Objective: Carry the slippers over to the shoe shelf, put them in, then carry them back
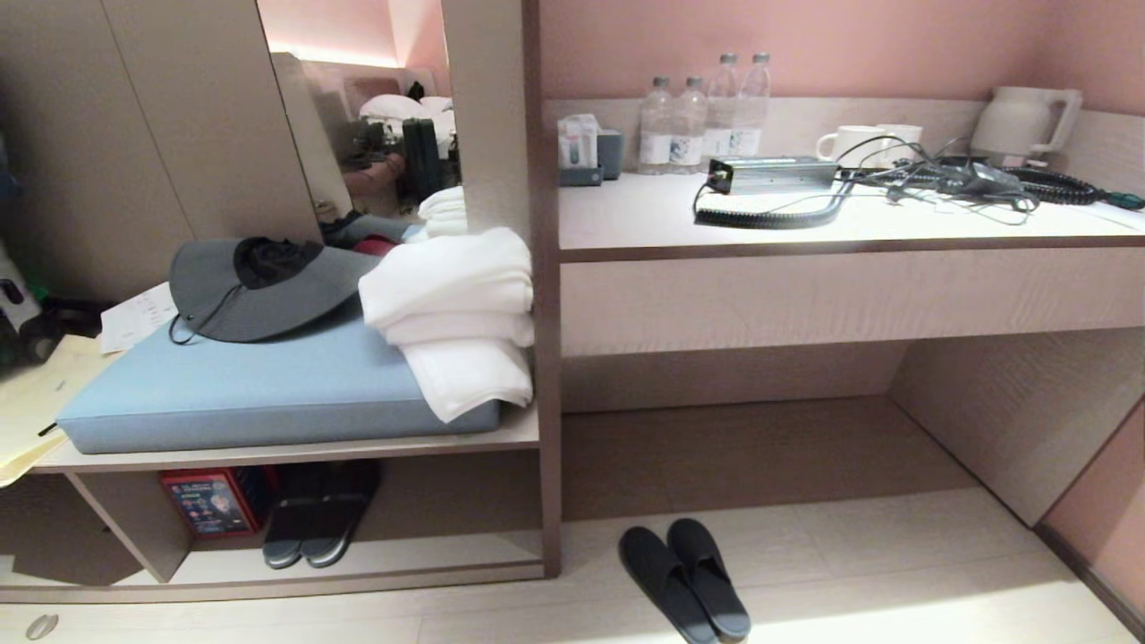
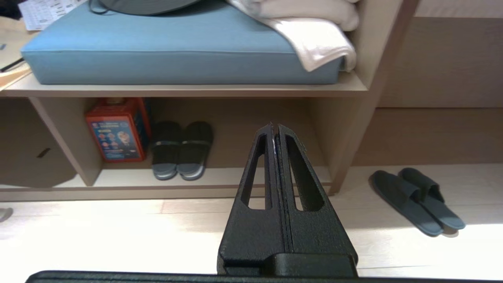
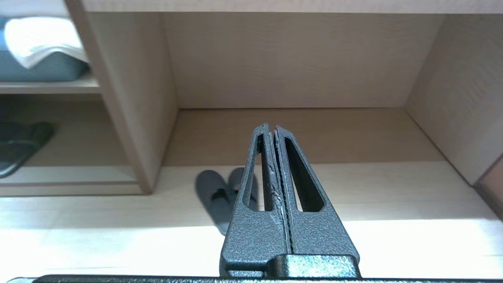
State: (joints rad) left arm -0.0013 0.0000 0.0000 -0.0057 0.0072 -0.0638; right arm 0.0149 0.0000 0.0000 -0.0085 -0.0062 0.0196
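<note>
The slippers (image 1: 685,581) lie side by side on the floor just right of the shelf (image 1: 358,559), one heel cut off. Left gripper (image 2: 274,126) and right gripper (image 3: 271,126) are clenched, empty, with open floor around.

Plain dark navy-black slippers (image 1: 684,581) on a pale wood-grain floor (image 1: 894,581); beige shoe shelf (image 1: 358,559); blue cushion (image 1: 268,385); white towels (image 1: 456,313); grey hat (image 1: 259,286); red box (image 1: 210,503), perhaps with printed pictures.

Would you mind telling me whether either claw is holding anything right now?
Nothing is held: left claw and right claw are shut, empty; slippers lie on the floor.
</note>
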